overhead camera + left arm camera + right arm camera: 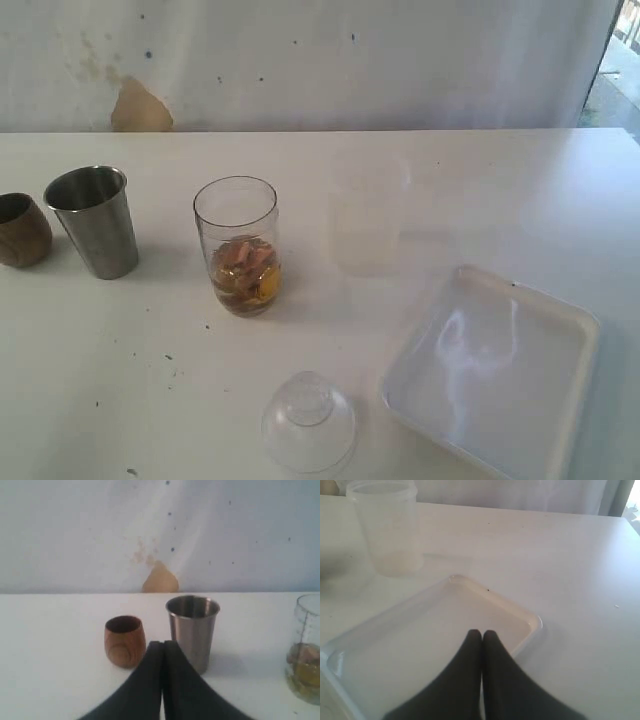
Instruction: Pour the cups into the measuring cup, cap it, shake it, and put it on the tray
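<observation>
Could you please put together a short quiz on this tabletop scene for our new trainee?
1. True or false: the measuring cup already has the clear dome lid fitted on it.
2. In the exterior view, which item stands between the wooden cup and the measuring cup?
A. frosted cup
B. steel tumbler
C. white tray
3. In one word, are the left end effector and the right end effector open or shut?

Key: 1 false; 2 B; 3 shut, with nothing held in either.
</observation>
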